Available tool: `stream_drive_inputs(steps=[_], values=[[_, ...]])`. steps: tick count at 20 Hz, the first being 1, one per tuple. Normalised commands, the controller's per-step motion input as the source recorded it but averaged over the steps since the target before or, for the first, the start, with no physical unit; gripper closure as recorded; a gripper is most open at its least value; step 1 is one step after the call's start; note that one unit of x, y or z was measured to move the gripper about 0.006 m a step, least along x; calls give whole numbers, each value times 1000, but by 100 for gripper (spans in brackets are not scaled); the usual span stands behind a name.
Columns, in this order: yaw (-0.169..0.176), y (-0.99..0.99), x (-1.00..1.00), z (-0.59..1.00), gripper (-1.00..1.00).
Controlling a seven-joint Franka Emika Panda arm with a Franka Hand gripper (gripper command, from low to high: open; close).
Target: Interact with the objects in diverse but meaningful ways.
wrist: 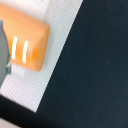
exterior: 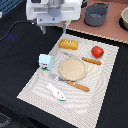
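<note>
Exterior view, left to right. Small white carton (exterior: 45, 61) with blue-green print stands upright near the left edge of the pale woven placemat (exterior: 37, 82). Below it, toward the front, white-and-blue tube-like piece (exterior: 56, 92) lies flat on the mat. Round tan plate (exterior: 73, 68) at mat centre, bare. Orange-handled fork (exterior: 75, 84) lies just beside the plate's front edge, metal end toward the carton. Bread loaf (exterior: 69, 44), golden-yellow, lies at the mat's far edge, just below the gripper (exterior: 65, 31). Gripper hangs over the loaf, apart from it; fingers spread wide. Orange-handled knife (exterior: 91, 61) lies between plate and red tomato (exterior: 97, 51), which sits near the mat's right edge. Grey pot (exterior: 95, 14) stands well back on the brown board (exterior: 114, 30), off the mat. Black tablecloth (exterior: 15, 55) all round.

Wrist view: bread loaf (wrist: 26, 42) with two pale slashes lies on the placemat (wrist: 55, 55), black cloth (wrist: 95, 70) beside. A grey fingertip shows at the left edge here.
</note>
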Motion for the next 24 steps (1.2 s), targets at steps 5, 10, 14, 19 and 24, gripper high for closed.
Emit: stream_drive_inputs(steps=[5,10,14,19,24], values=[[-83,-595,46,-57,-100],[-120,-208,149,-150,-100],[-122,-39,269,-64,-100],[-109,0,382,0,-100],[-83,-89,318,-41,-100]])
